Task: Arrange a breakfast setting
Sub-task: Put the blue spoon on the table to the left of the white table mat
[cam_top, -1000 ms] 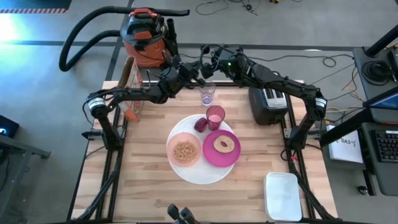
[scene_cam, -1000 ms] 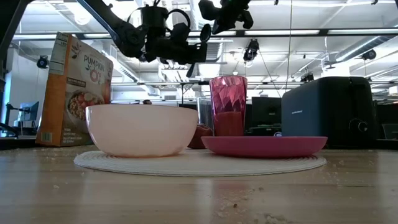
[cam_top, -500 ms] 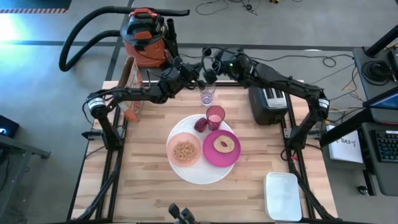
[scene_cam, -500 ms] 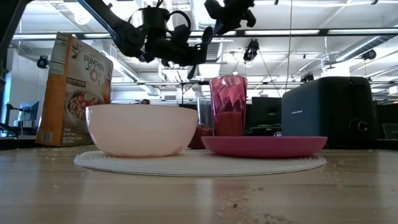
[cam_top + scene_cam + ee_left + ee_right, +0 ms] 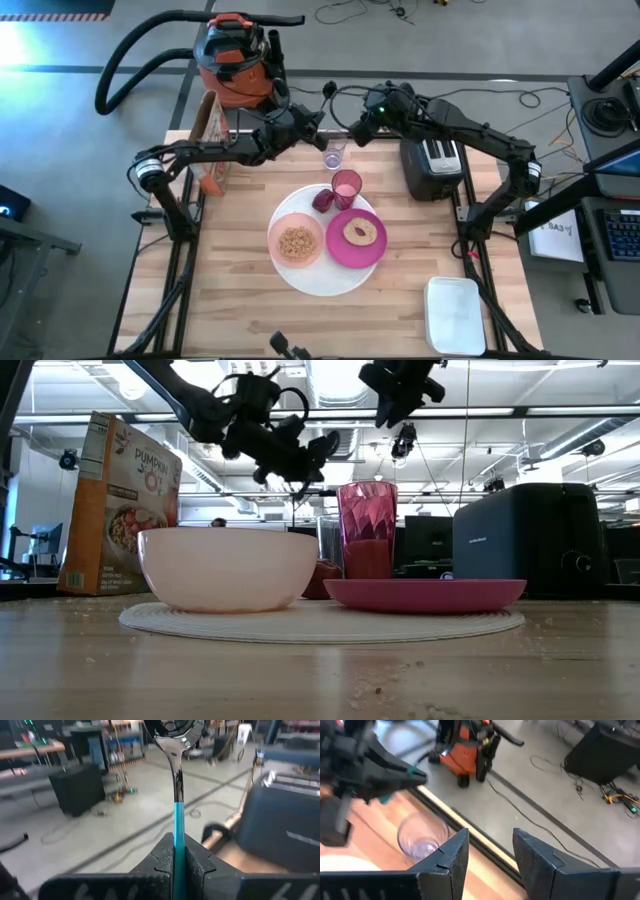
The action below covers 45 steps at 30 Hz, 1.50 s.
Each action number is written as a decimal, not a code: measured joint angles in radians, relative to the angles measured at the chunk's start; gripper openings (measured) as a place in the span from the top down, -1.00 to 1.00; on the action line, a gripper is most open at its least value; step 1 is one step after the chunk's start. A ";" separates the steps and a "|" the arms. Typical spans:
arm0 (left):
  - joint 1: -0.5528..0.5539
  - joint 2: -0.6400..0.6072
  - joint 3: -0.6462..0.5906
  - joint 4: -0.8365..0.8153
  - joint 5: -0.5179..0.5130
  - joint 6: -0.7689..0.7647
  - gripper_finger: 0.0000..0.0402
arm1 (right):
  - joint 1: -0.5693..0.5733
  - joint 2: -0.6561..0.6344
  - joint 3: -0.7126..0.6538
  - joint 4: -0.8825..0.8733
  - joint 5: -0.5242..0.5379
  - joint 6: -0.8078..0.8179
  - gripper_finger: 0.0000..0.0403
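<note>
Left end effector (image 5: 179, 857): fingers clamped on the teal handle of the teal-handled spoon (image 5: 176, 785), bowl end pointing away from the wrist; held aloft near the counter's far edge, probably so the spoon can be carried to the setting. Right end effector (image 5: 490, 852): fingers parted, nothing between them, raised above the far edge just beside the clear glass (image 5: 333, 153); judged free for a next pick. Large white round placemat (image 5: 300, 275): mid-counter, serving as base of the setting. Pale pink bowl (image 5: 295, 243): on the white placemat, holding brown cereal. Smaller magenta plate (image 5: 357, 240): overlapping the white placemat's edge, carrying a round bagel-like item. Translucent pink cup (image 5: 346, 186): upright at the placemat's far rim, a dark red fruit beside it. Clear glass stands apart from the group, toward the far edge. Counter (image 5: 240, 310): pale wood planks, crumbs scattered in the low view. Also present: cereal box (image 5: 118, 500), black toaster (image 5: 432, 165), white lidded container (image 5: 455, 315). Room: orange-and-black shop vacuum (image 5: 232, 52) with hose behind the counter, cables on a grey floor, desks at both sides.
</note>
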 joint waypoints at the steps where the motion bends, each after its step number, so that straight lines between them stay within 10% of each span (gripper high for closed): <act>1: -0.005 -0.004 -0.003 -0.023 0.000 -0.008 1.00 | 0.000 0.000 0.000 -0.021 0.000 0.002 0.28; 18: -0.247 -0.437 -0.259 -0.462 -0.218 -0.215 1.00 | 0.012 -0.135 -0.098 -0.153 -0.080 -0.038 0.33; 32: -0.537 -0.544 -0.425 -0.584 -0.530 -0.677 1.00 | 0.199 -0.497 -0.665 0.525 -0.211 -0.143 0.41; 45: -0.702 -0.508 -0.421 -0.880 -0.469 -1.183 1.00 | 0.381 -0.746 -1.151 0.991 -0.211 -0.142 0.44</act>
